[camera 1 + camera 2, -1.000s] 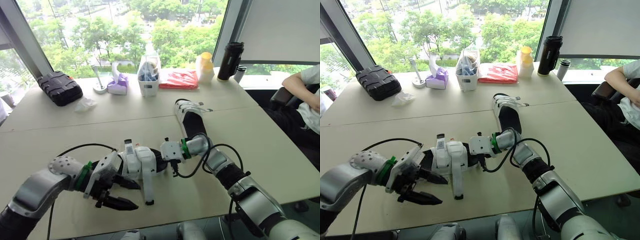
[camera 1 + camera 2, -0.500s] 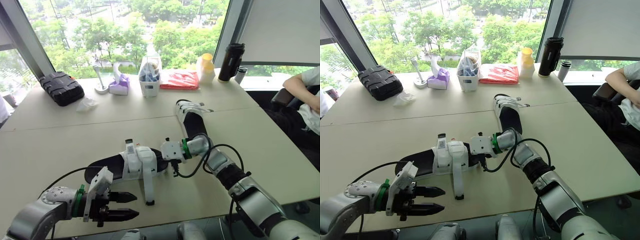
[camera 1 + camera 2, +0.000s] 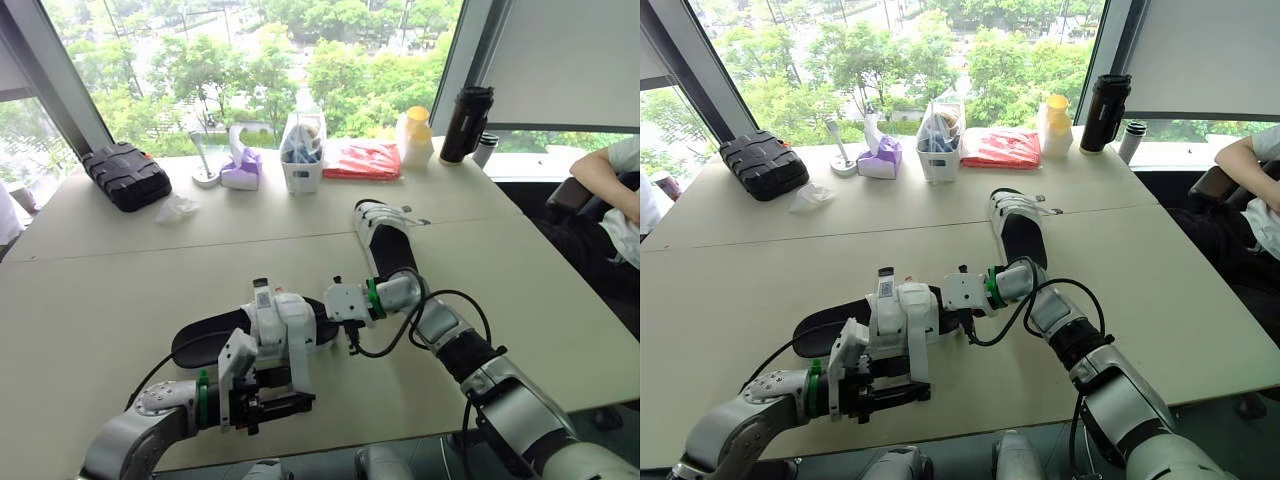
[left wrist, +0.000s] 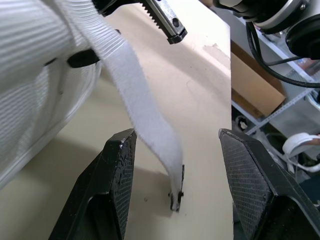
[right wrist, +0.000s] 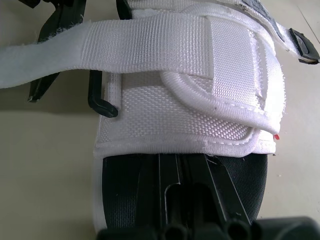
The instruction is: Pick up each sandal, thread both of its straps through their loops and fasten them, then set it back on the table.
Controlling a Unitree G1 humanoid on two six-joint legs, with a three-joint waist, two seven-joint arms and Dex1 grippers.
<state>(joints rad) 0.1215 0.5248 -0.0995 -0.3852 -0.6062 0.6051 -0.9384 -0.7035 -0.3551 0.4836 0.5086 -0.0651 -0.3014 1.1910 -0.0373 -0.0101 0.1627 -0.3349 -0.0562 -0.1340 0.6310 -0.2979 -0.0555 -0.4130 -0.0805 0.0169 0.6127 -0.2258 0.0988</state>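
Left pincer (image 4: 176, 134) stands half open astride the loose white strap (image 4: 145, 115) of the near sandal (image 3: 285, 325), gripping nothing. The right pincer (image 3: 345, 303) seems clamped on that sandal's right end, which lies flat on the counter (image 3: 120, 290). Threading looks to be in hand. Next, close on the strap's tip and steer it to its loop, which is hard to make out. The far sandal (image 3: 385, 235) lies beyond, its near end behind the right arm.

Bright daylight from windows (image 3: 250, 60); table (image 3: 100, 260) evenly lit; faint shadow under strap (image 4: 150, 125).
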